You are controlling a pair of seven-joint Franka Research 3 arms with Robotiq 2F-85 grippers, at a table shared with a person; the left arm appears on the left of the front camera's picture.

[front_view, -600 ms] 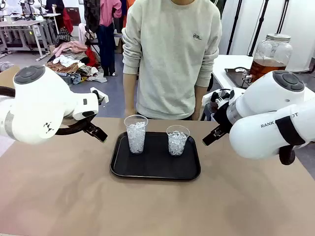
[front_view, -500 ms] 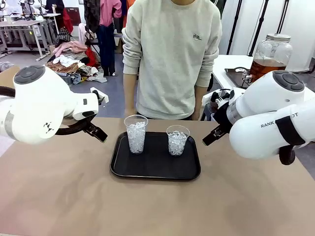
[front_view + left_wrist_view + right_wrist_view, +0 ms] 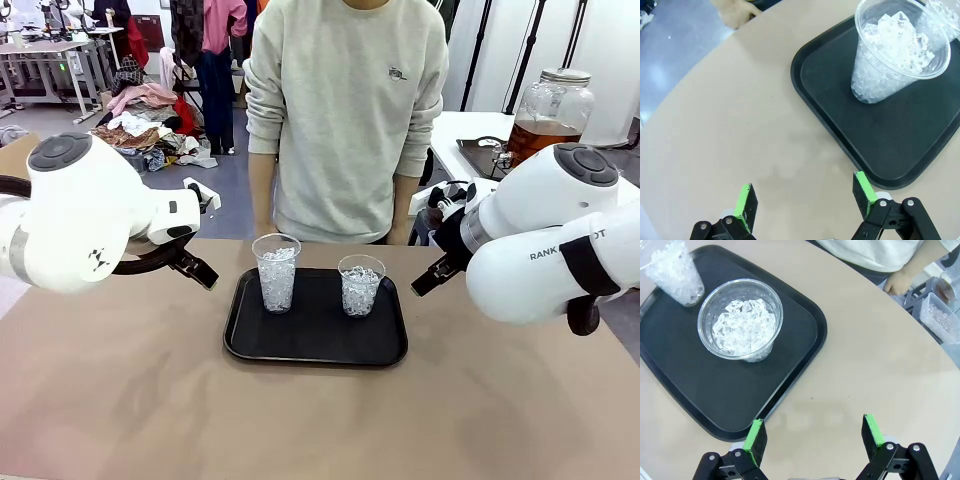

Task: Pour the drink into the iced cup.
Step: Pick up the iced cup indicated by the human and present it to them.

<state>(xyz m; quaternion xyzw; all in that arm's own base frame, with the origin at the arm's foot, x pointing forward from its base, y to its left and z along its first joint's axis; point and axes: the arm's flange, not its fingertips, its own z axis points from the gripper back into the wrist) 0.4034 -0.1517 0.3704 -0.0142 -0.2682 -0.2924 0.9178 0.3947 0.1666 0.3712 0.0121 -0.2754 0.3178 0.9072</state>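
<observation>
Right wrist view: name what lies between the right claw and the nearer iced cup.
In the right wrist view: bare tabletop, then the black tray, its rim and floor, between right claw and iced cup.

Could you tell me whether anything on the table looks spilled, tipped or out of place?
Nothing stands out: both clear plastic cups of ice stand upright on the black rectangular tray, and the tan tabletop shows no spill.

Left arm (image 3: 90,215) and right arm (image 3: 540,240) raised, bent. Left gripper (image 3: 802,187) and right gripper (image 3: 813,425) angled downward, jaws wide, empty.
</observation>
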